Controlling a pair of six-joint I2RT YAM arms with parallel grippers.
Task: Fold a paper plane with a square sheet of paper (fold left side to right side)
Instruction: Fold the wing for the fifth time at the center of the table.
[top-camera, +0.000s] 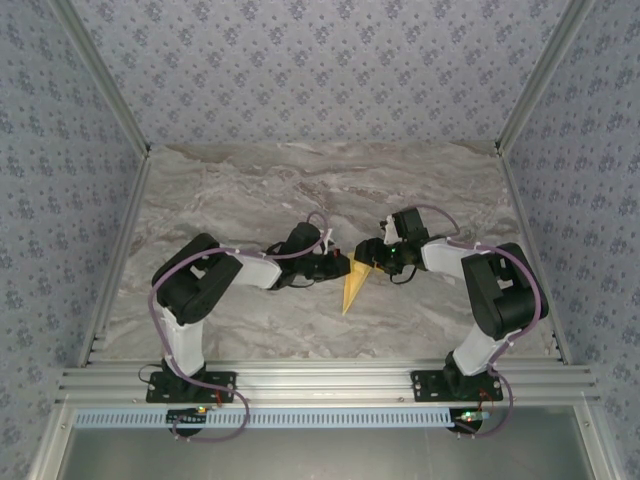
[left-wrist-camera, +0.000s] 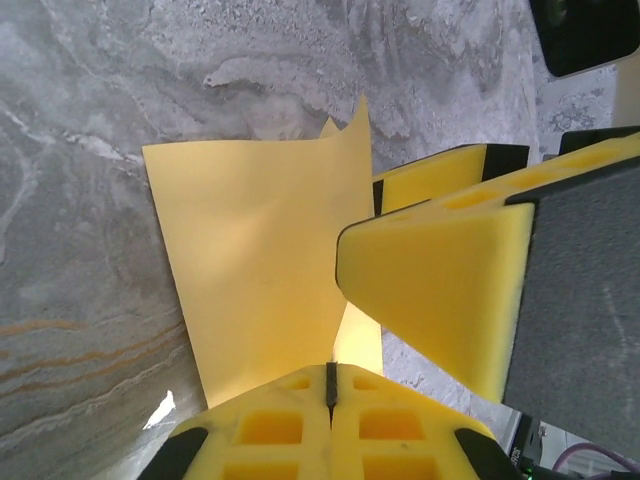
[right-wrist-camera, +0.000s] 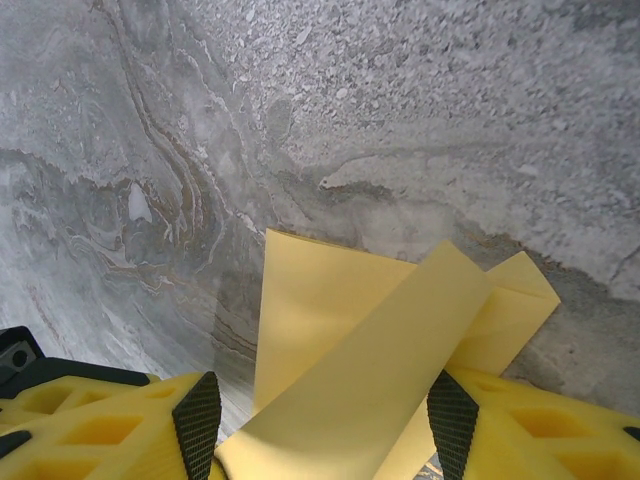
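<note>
1. The paper sits around the middle of the tabletop, right between your two claws. From the top it's a narrow pointed wedge with the tip aimed at the near edge, so I'd say you're well past the first creases.

2. Your left claw has its fingers pressed together. In its own camera a flap of the paper runs right into the seam between them, so it looks clamped on that edge, with the flap standing up off the tabletop.

3. Your right claw has its fingers apart, one on each side of a raised strip of the paper. I can't tell if the pads actually touch the strip, but nothing looks squeezed.

4. My read is that you're mid-fold, taking the left flap over to the right side.

5. For the next move I'd carry the pinched edge across to the right in a low arc, line it up with the opposite edge, then lay it flat before letting go.

6. Your right claw is very close to the left one, so I'd use it to pin the body down and keep it out of the flap's path. Thin paper will buckle or slide if you tug it sideways.
</note>
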